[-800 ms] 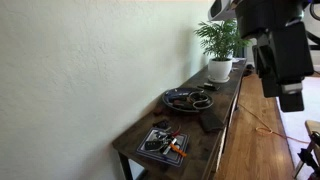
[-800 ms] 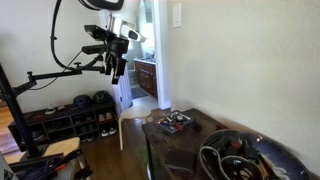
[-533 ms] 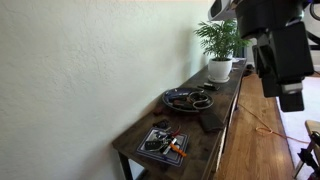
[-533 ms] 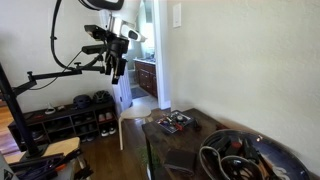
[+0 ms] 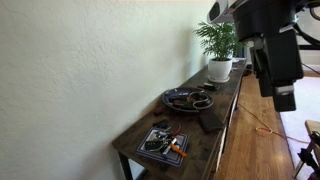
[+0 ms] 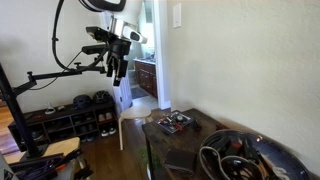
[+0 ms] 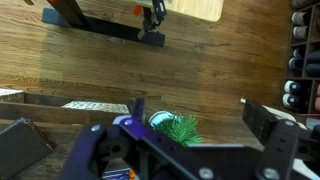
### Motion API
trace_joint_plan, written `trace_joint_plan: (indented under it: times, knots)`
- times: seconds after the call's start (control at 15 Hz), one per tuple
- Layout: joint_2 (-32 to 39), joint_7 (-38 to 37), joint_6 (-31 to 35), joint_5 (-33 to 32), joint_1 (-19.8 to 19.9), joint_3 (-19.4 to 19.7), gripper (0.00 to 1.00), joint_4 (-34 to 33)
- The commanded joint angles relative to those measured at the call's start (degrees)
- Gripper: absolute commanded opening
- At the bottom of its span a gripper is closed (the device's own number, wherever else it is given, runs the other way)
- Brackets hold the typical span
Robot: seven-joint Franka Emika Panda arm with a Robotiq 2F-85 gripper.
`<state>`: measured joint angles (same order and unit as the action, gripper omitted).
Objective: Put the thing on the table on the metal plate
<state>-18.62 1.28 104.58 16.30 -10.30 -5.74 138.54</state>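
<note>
the metal plate [image 5: 188, 98] sits mid-bench [image 5: 227, 91], a flat dark thing [image 5: 210, 122] just beside it; the gripper [image 6: 117, 70] hangs well away over the floor, jaws wide and empty

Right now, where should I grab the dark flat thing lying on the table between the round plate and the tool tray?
Probably from straight above, pinching across its narrower side. The dark flat thing lies low on the table, so a side approach offers little to grip. Its exact outline is too small to tell.
</note>
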Motion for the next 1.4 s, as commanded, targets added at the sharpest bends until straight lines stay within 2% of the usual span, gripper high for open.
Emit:
trace_joint_plan:
  times: [0.0, 0.33, 0.73, 0.87, 0.93, 1.33]
  knots:
    - [3.22, 2.03, 2.34, -4.1, 2.35, 0.4, 1.0, -1.02]
    - [10.58, 8.19, 7.45, -12.34, 4.43, 1.58, 1.0, -4.75]
    - [20.04, 15.19, 13.83, -18.2, 6.18, 2.82, 1.0, -10.9]
    - [21.71, 14.81, 12.5, -19.45, 6.44, 2.68, 1.0, -13.21]
    - [20.15, 14.34, 13.22, -17.82, 6.37, 2.45, 1.0, -10.79]
    - [22.11, 14.33, 13.15, -18.37, 6.46, 2.41, 1.0, -13.05]
